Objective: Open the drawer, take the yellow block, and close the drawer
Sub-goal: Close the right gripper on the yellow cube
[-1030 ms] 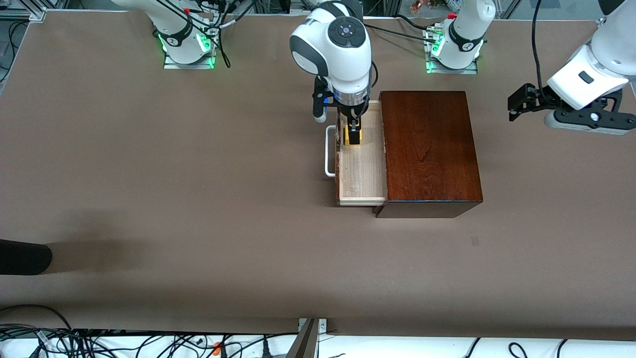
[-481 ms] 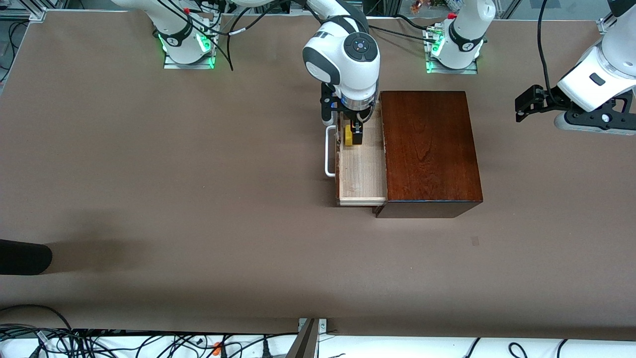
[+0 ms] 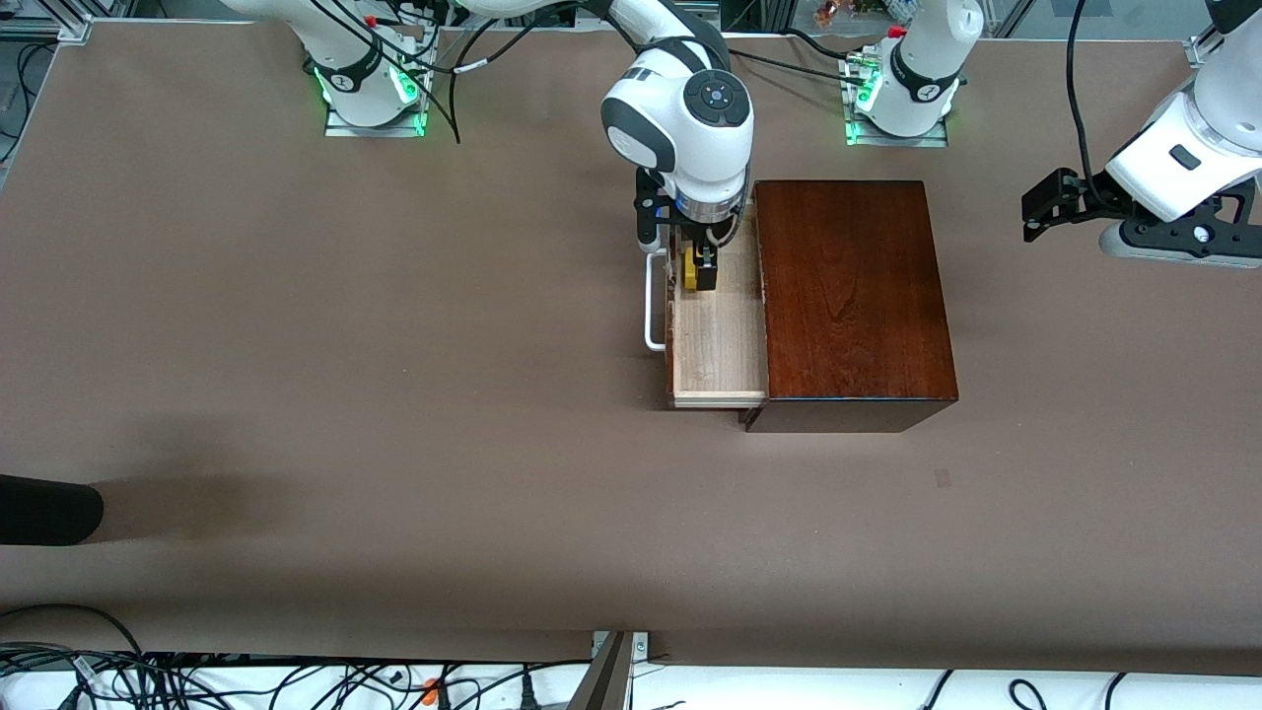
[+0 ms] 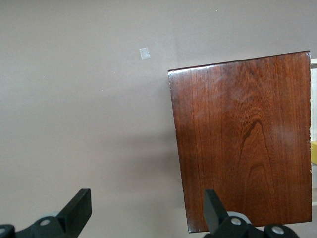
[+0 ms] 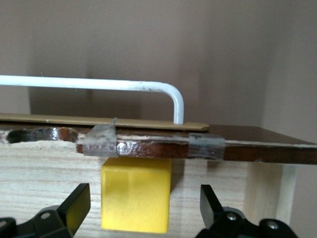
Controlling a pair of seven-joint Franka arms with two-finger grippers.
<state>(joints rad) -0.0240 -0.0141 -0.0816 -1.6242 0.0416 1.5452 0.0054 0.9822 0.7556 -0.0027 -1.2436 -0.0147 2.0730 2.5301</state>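
Box: the mahogany box (image 3: 853,296) stands mid-table, toward the left arm's end.
Drawer: the drawer (image 3: 725,345) is pulled out toward the right arm's end, white handle (image 3: 653,301) leading; opening looks done.
What changed: over the last second the right arm has shifted slightly and sunk into the drawer's farther end, so the grasp is about to start.
Right gripper: the right gripper (image 5: 141,208) has its fingers spread wide, holding nothing.
Yellow block: the yellow block (image 5: 136,194) sits on the drawer floor against the drawer front, between those fingers, untouched.
Left gripper: the left gripper (image 4: 147,210) waits with fingers apart, empty, over the table near the box.
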